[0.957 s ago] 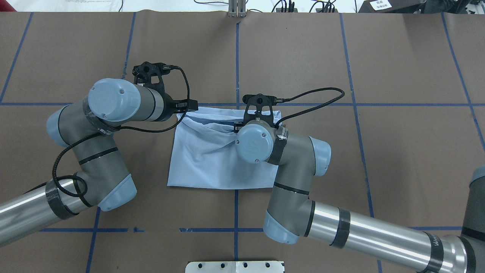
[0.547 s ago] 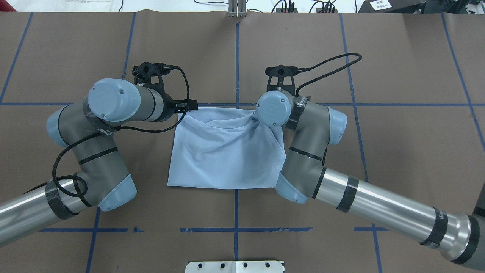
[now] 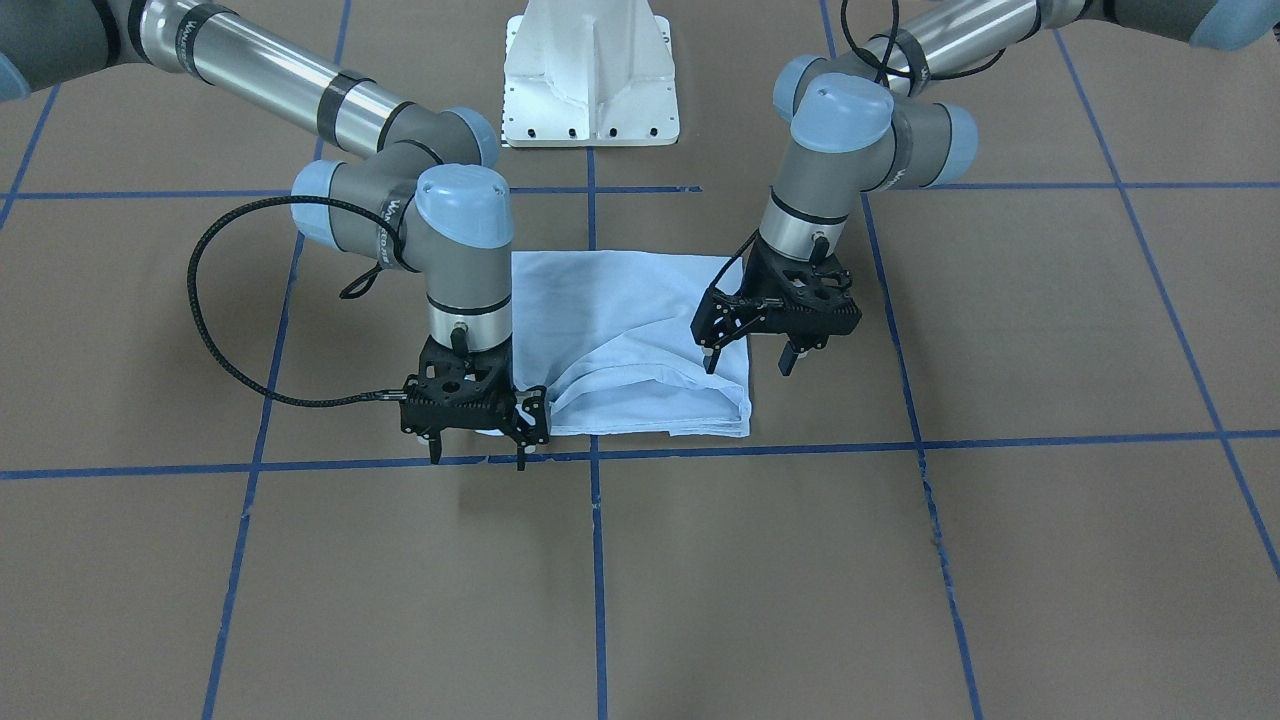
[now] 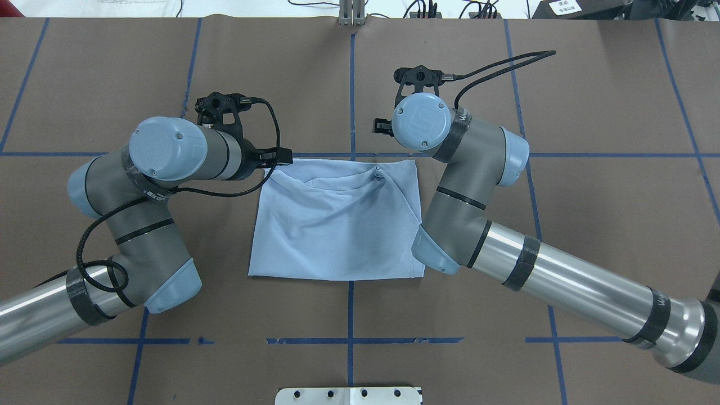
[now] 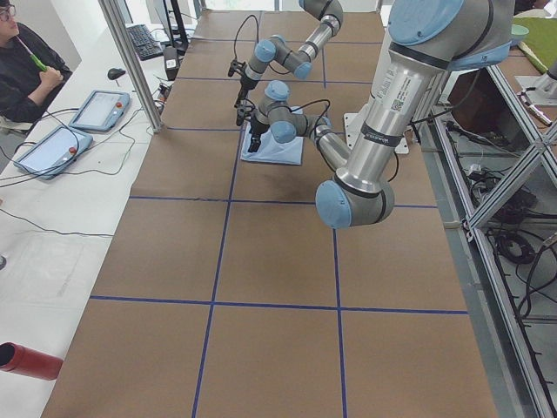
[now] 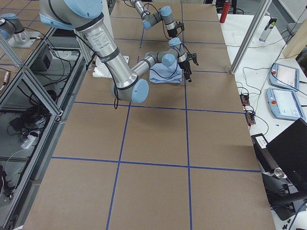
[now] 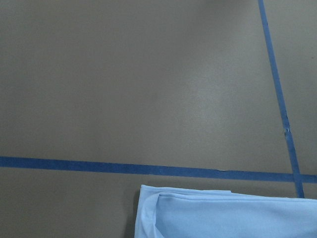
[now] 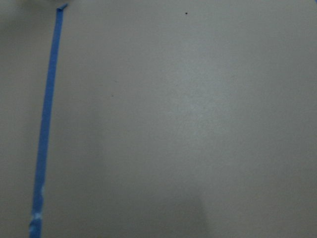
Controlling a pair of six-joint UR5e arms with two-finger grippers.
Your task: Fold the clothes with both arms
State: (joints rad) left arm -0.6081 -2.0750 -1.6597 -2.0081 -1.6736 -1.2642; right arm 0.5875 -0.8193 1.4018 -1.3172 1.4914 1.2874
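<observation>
While the folded light blue T-shirt (image 3: 620, 310) lies on the brown table (image 3: 900, 560) in front of the white base (image 3: 590, 70), both wrists point down at a slant. The left gripper (image 3: 747, 367) hangs with fingers spread over the shirt's side edge. The right gripper (image 3: 478, 460), also spread, sits low beside a corner far from the base. White lettering on the black bands (image 3: 386, 220) is illegible.

**Item 1.** T-shirt (image 4: 337, 225): light blue, folded to a rough rectangle, flat on the brown counter (image 4: 590, 225). The far edge was rumpled, with diagonal creases.

**Item 2.** Left arm (image 4: 146, 185): grey-silver, light blue joint caps, elbow bent. Its black end effector (image 3: 747, 362) hung over the shirt's far left corner, fingers spread, empty.

**Item 3.** Right arm (image 4: 467, 185): same make. Its end effector (image 3: 477, 458) was by the far right corner, fingers spread, empty.
</observation>
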